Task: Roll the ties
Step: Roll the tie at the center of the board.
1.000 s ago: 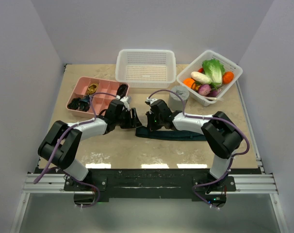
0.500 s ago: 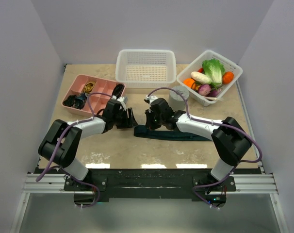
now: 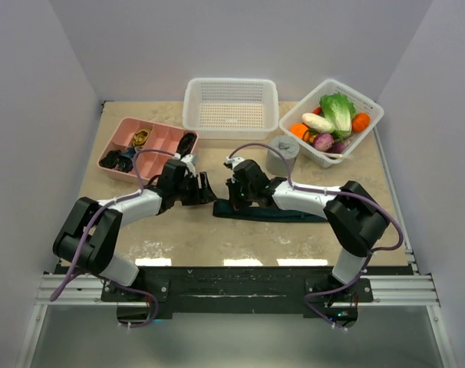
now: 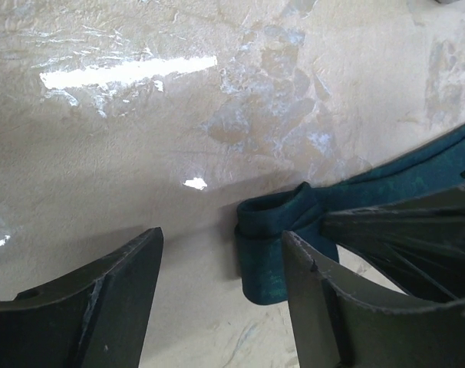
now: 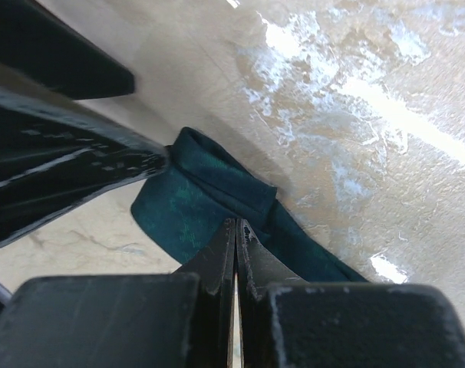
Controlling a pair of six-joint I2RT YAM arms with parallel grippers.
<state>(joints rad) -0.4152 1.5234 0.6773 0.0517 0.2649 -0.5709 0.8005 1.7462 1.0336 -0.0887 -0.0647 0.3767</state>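
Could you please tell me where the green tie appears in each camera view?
Top external: the tie lies mid-table, stretching rightwards from the centre.
Left wrist: lower right, with its folded end pointing left.
Right wrist: centre, with its folded end at upper left.
Shared landmark: that folded end on the beige table.

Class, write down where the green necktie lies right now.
In the top view the necktie lies across the table's middle, in front of the grey cylinder, its folded end beside the left gripper, under the right gripper.
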